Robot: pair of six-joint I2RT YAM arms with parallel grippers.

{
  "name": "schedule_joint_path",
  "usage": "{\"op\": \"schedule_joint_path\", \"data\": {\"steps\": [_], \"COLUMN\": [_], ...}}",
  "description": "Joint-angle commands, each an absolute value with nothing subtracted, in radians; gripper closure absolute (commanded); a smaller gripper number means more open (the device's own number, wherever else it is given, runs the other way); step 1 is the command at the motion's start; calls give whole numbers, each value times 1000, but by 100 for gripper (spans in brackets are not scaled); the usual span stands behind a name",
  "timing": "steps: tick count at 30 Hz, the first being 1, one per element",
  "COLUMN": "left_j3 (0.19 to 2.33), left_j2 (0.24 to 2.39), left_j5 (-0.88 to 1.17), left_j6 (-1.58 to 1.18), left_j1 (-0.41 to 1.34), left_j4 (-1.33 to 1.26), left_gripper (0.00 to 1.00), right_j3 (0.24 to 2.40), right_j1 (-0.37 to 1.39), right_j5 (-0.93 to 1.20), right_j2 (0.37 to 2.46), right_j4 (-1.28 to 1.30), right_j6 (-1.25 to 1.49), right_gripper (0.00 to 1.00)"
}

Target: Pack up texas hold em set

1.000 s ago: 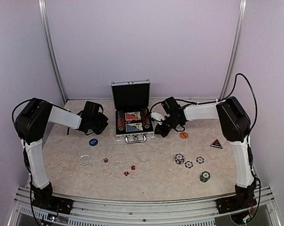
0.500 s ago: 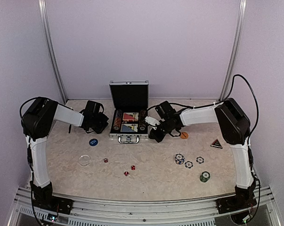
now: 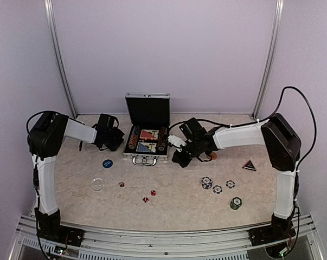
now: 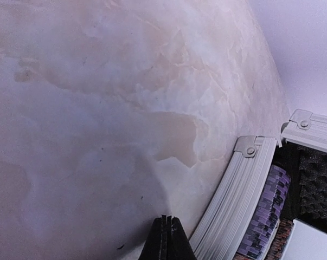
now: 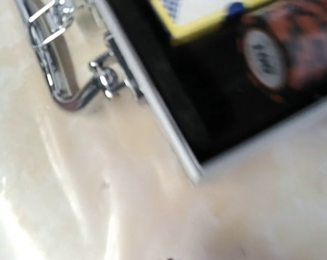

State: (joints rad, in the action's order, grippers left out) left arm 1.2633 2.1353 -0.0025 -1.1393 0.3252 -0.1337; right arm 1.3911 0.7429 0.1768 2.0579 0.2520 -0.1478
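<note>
The silver case (image 3: 146, 154) stands open at the back middle, lid (image 3: 148, 111) upright, with two card decks (image 3: 146, 142) between rows of chips inside. My left gripper (image 3: 118, 141) is shut and empty, low over the table just left of the case; the left wrist view shows its tips (image 4: 166, 221) beside the ribbed case side (image 4: 233, 206). My right gripper (image 3: 179, 157) sits at the case's right front corner (image 5: 196, 173); only a dark tip shows at the bottom edge of the right wrist view. Loose striped chips (image 3: 217, 187) and red dice (image 3: 145, 199) lie in front.
A blue disc (image 3: 107, 162) and a clear disc (image 3: 97, 184) lie front left of the case. An orange disc (image 3: 211, 155), a dark triangular piece (image 3: 249, 165) and a green chip stack (image 3: 236, 203) lie to the right. The case handle (image 5: 71, 97) points toward me.
The case has slid a little to the left. My right gripper has moved left and nearer along its right front corner. My left gripper has shifted slightly beside the case.
</note>
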Motion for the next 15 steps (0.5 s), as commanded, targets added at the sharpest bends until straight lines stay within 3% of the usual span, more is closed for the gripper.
{"op": "schedule_joint_path", "data": {"steps": [1,15], "left_j3": [1301,1369], "left_j2": [2178,2245], "left_j5": [41,153], "left_j6": [-1121,-1078], "left_j1": [316,331], "left_j4": [-120,-161], "left_gripper": [100,100], "right_j3": [1315,1182], "right_j1": [728,646], "right_j5": [102,75], "right_j2": [1957,1781], "right_j4": [233,252], "right_j6": [-77,80], "right_gripper": [100,100]}}
